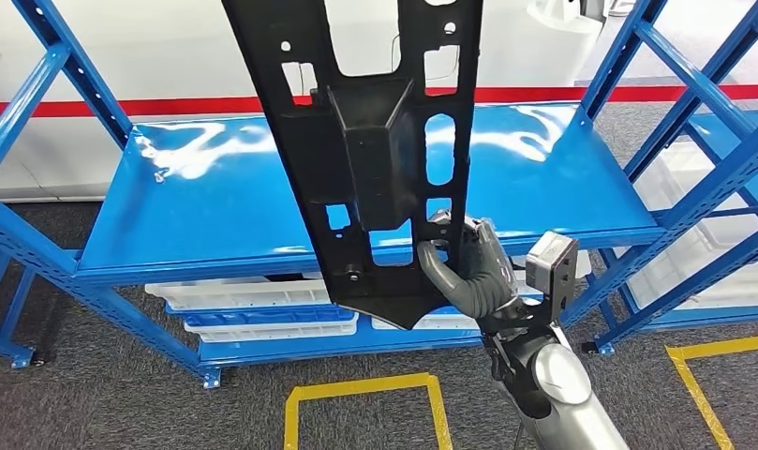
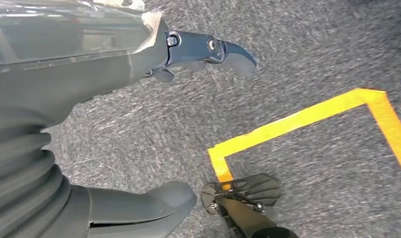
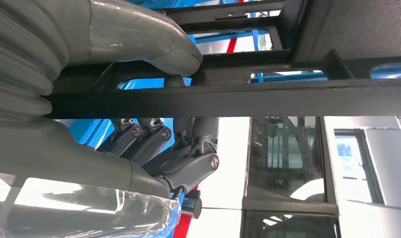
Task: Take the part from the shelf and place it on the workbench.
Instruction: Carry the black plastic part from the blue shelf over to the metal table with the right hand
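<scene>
Black plastic part hangs upright before the blue shelf, my right robot hand clamped on its lower edge to carry it clear; left robot hand hangs empty, fingers apart.

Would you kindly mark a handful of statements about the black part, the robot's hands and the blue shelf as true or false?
1. The right hand grips the long black perforated plastic panel near its lower end. True.
2. The panel lies flat on the glossy blue metal shelf. False: it is held roughly upright in front of the shelf.
3. The left hand holds a second part. False: it hangs over the grey carpet floor with nothing in it.
4. White plastic trays sit on the level under the blue shelf board. True.
5. Yellow tape lines mark the floor in front of the shelf. True.
</scene>
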`<state>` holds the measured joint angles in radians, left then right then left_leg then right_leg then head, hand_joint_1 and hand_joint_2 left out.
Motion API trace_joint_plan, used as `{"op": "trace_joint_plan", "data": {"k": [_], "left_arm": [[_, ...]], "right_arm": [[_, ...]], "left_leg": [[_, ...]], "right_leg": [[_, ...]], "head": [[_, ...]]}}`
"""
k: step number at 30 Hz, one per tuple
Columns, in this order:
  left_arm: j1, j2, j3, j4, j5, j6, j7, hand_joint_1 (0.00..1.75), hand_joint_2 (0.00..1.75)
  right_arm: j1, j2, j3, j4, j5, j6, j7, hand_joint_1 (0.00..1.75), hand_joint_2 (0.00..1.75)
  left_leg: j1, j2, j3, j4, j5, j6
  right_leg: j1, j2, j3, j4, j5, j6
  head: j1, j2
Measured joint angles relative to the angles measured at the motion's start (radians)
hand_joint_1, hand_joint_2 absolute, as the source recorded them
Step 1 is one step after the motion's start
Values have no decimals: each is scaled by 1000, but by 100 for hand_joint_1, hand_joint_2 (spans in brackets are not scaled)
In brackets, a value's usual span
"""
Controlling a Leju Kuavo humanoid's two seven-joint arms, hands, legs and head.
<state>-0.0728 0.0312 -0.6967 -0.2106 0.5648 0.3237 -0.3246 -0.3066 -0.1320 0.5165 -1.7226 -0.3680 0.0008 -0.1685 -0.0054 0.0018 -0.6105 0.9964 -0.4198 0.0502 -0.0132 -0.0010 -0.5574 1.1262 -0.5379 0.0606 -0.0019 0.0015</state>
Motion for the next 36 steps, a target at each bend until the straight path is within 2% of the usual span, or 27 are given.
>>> {"op": "trace_joint_plan", "data": {"k": [1,2,3,4,6,7,8,10,11,12,13,14,16,17,18,20,21,22,24,25,26,28,31,32,33,35,36], "left_arm": [[0,0,0,0,0,0,0,0,175],[0,-1,-1,0,-1,0,0,0,175],[0,-1,-1,0,-2,-1,0,0,175],[0,-1,-1,0,-3,-1,0,0,175],[0,0,-1,0,-5,-2,1,0,175],[0,1,-1,0,-7,-2,2,0,175],[0,1,-2,1,-8,-3,3,0,175],[-1,2,-2,1,-10,-3,6,0,175],[-1,2,-2,1,-11,-4,7,0,175],[-1,3,-2,1,-11,-4,9,0,175],[-1,3,-2,1,-12,-4,10,0,175],[-2,4,-2,1,-12,-4,11,0,175],[-4,4,-2,1,-13,-4,14,0,175],[-6,4,-2,0,-14,-4,14,0,175],[-7,4,-2,0,-14,-4,15,0,175],[-8,5,-2,0,-15,-4,14,0,175],[-9,4,-2,0,-15,-4,14,0,175],[-9,4,-2,0,-15,-4,14,0,175],[-10,5,-2,0,-14,-3,12,0,175],[-10,6,-2,0,-14,-3,10,0,175],[-10,6,-2,0,-14,-3,10,0,175],[-10,5,-2,0,-14,-4,8,0,175],[-10,4,-2,0,-14,-4,7,0,175],[-10,4,-2,0,-14,-4,6,0,175],[-10,4,-2,0,-12,-4,6,0,175],[-9,3,-2,1,-9,-4,4,0,175],[-8,3,-2,2,-8,-4,4,0,175]], "right_arm": [[-4,0,-1,3,-3,-1,-3,175,175],[-7,0,-1,5,-6,-2,-6,175,175],[-10,0,-2,7,-8,-3,-9,175,175],[-12,-1,-3,10,-10,-3,-11,175,175],[-11,-2,-3,16,-12,-3,-15,175,175],[-12,-3,-3,19,-12,-3,-16,175,175],[-11,-3,-3,21,-12,-3,-18,175,175],[-9,-3,-2,26,-12,-1,-21,175,175],[-7,-3,-2,29,-11,1,-22,175,175],[-4,-3,-2,32,-11,3,-23,175,175],[-2,-3,-1,35,-10,5,-24,175,175],[0,-4,0,37,-9,7,-25,175,175],[0,-4,1,40,-9,7,-26,175,175],[0,-4,1,40,-9,7,-27,175,175],[0,-4,1,40,-8,7,-27,175,175],[1,-5,2,41,-8,8,-28,175,175],[2,-6,3,43,-7,11,-29,175,175],[2,-7,4,44,-6,15,-29,175,175],[1,-10,8,47,-2,25,-32,175,175],[1,-11,10,48,0,29,-34,175,175],[1,-12,13,50,2,32,-35,175,175],[2,-14,18,54,5,38,-38,175,175],[3,-15,19,54,6,40,-38,175,175],[3,-15,20,55,7,40,-38,175,175],[3,-15,22,55,9,43,-39,175,175],[1,-14,34,57,20,56,-40,175,175],[-1,-14,40,59,25,63,-41,175,175]], "left_leg": [[-2,0,-6,1,7,-4],[-4,0,-11,2,15,-9],[-5,1,-14,2,22,-14],[-5,1,-16,1,30,-19],[-2,-2,-24,12,19,-31],[1,-4,-34,35,-10,-37],[4,-5,-49,80,-56,-45],[12,-6,-82,205,-149,-59],[17,-5,-91,258,-170,-66],[22,-5,-87,284,-165,-72],[28,-5,-66,276,-142,-78],[35,-5,-28,233,-113,-85],[43,-9,63,105,-92,-95],[42,-12,92,57,-98,-95],[39,-15,103,30,-108,-91],[32,-16,90,22,-104,-68],[30,-13,82,21,-95,-53],[28,-10,72,19,-84,-38],[25,-5,51,18,-60,-14],[22,-4,36,18,-49,-7],[19,-3,21,19,-37,-3],[13,-2,-5,20,-18,-1],[11,-2,-16,20,-10,0],[10,-2,-19,20,-7,-1],[9,-2,-30,21,3,-2],[5,-2,-55,15,46,-18],[5,-4,-67,14,60,-27]], "right_leg": [[4,0,47,-72,7,-4],[8,0,77,-123,9,-10],[12,1,91,-149,7,-16],[14,1,88,-155,10,-22],[1,0,76,-157,25,-37],[-5,-1,70,-159,34,-47],[-11,-3,62,-161,45,-55],[-9,-5,38,-159,66,-61],[-10,-5,25,-158,76,-59],[-12,-5,11,-156,85,-55],[-15,-5,-3,-151,92,-50],[-20,-5,-16,-144,99,-44],[-23,-4,-43,-125,108,-31],[-21,-4,-53,-118,112,-24],[-20,-4,-61,-113,119,-15],[-17,-3,-69,-116,135,6],[-18,-2,-76,-113,133,12],[-18,-2,-87,-98,115,11],[-19,-1,-120,-9,36,-4],[-17,0,-136,54,-7,-12],[-16,0,-146,114,-36,-13],[-12,0,-144,177,-49,-6],[-11,0,-133,181,-39,1],[-10,0,-123,171,-32,3],[-7,0,-71,107,-21,2],[8,1,41,-59,-3,-15],[9,0,86,-134,5,-29]], "head": [[-1,0],[-1,0],[-1,0],[-2,0],[-1,0],[-4,0],[-5,0],[-9,0],[-10,0],[-10,0],[-10,0],[-10,0],[-11,0],[-11,0],[-11,0],[-10,0],[-11,0],[-9,0],[-4,0],[-1,0],[0,0],[0,0],[0,0],[0,0],[0,0],[0,0],[0,0]]}}
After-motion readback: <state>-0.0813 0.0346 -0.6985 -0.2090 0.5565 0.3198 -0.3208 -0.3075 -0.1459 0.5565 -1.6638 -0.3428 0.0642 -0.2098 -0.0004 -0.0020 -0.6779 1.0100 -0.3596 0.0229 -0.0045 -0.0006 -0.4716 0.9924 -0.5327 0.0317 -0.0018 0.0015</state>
